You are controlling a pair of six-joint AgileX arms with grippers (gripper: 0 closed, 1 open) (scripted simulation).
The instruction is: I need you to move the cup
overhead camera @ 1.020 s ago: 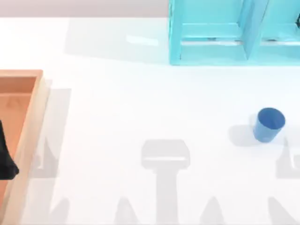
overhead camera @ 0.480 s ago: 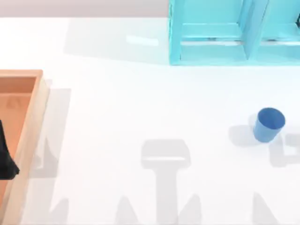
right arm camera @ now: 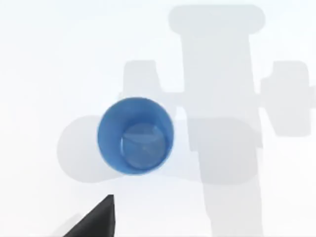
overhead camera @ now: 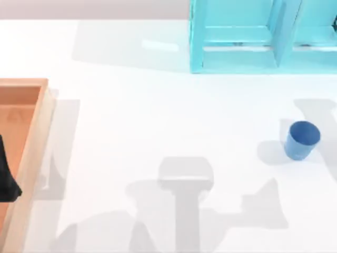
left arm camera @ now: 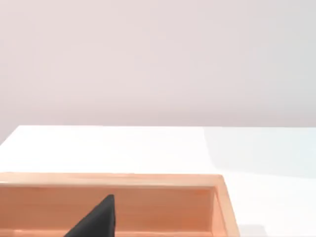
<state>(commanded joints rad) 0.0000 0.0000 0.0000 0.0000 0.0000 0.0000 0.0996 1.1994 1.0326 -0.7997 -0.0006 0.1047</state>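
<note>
The cup (overhead camera: pixel 302 139) is small, plain and blue, and stands upright on the white table at the right side. The right wrist view looks straight down into the cup (right arm camera: pixel 135 136), whose inside holds nothing. A dark part of my right gripper (right arm camera: pixel 96 219) shows at that view's edge, above the table and apart from the cup. My left gripper (overhead camera: pixel 6 179) is a dark shape at the far left, over the wooden tray (overhead camera: pixel 32 132). In the left wrist view, a dark part of the left gripper (left arm camera: pixel 96 221) lies in front of the tray's wall (left arm camera: pixel 148 180).
A cyan shelf unit (overhead camera: pixel 263 37) stands at the back right of the table, behind the cup. The wooden tray runs along the left edge. Arm shadows fall across the white table's front and beside the cup.
The shadows of my right arm have shifted across the table's front and up beside the cup. The cup, the tray and my left gripper have stayed where they were.
</note>
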